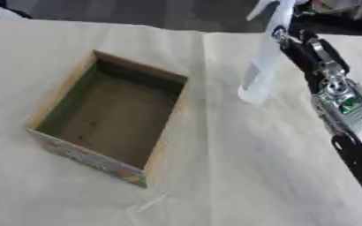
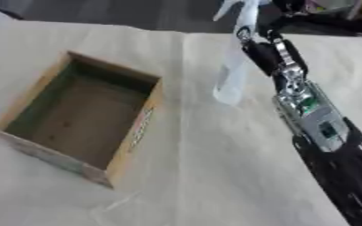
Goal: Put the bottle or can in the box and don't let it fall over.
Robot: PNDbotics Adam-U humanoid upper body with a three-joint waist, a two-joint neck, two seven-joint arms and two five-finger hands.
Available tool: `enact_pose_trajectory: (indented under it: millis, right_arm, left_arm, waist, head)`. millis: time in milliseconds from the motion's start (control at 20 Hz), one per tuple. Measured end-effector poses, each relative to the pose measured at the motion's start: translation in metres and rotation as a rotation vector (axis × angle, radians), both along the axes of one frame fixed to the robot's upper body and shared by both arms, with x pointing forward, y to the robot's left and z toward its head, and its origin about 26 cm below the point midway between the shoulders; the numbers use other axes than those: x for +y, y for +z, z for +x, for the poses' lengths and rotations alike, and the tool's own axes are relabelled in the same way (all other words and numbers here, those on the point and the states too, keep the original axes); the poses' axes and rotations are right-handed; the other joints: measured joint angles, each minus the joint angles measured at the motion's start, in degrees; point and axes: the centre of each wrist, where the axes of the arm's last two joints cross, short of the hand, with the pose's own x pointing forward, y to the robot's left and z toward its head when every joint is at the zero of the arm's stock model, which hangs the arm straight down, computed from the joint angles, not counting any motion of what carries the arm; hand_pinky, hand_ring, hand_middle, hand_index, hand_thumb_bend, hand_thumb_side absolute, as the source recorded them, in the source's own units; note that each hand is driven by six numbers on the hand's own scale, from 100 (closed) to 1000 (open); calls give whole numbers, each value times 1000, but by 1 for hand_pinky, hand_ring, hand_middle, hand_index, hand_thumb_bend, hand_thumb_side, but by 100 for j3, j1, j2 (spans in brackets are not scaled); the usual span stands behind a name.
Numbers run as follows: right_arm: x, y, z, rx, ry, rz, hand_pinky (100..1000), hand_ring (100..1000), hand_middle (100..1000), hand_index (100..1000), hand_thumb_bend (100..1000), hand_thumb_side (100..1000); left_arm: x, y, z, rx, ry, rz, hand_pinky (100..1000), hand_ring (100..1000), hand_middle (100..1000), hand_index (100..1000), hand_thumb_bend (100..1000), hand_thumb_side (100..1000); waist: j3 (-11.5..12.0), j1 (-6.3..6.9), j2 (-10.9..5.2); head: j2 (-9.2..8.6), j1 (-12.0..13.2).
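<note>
Bottle [image 2: 234, 66], tall, slim, pale translucent plastic, stands on the bench [image 2: 215, 176] right of the open, empty box [image 2: 76, 117], well apart from it. It looks light, smooth and top-heavy, so a mid-body hold seems safest. Right hand [image 2: 258, 46] is at the upper body; finger state cannot be told.

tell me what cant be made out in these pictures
- Bottle: top cut off by the upper edge in both eye views; pale and blurred, no label readable.
- Right hand: at the bottle, but whether open or closed cannot be told; separate fingers unclear.
- Left hand: in neither view.
- Box: outer print too blurred to read; inside looks empty.
</note>
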Motion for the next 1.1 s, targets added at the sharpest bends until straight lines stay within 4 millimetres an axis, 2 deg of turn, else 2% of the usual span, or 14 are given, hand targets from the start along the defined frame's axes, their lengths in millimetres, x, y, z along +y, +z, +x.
enact_pose_trajectory:
  millis: [400,650,1100]
  right_arm:
    - [0,2,1,-12,19,-3,1000,1000,1000,1000,100,649]
    - [1,5,-1,-32,14,-21,1000,1000,1000,1000,100,590]
    - [1,9,-3,-35,-6,-19,1000,1000,1000,1000,100,578]
  left_arm:
    - [0,1,0,-1,-1,3,1000,795,804,776,322,513]
    - [0,1,0,-1,-1,4,1000,794,804,776,317,507]
    - [0,1,0,0,-1,5,1000,794,804,776,317,502]
  waist:
    - [11,-6,21]
    - [6,-10,21]
    - [-20,-11,20]
  head:
    - [-37,-1]
    - [-63,0]
    - [-81,2]
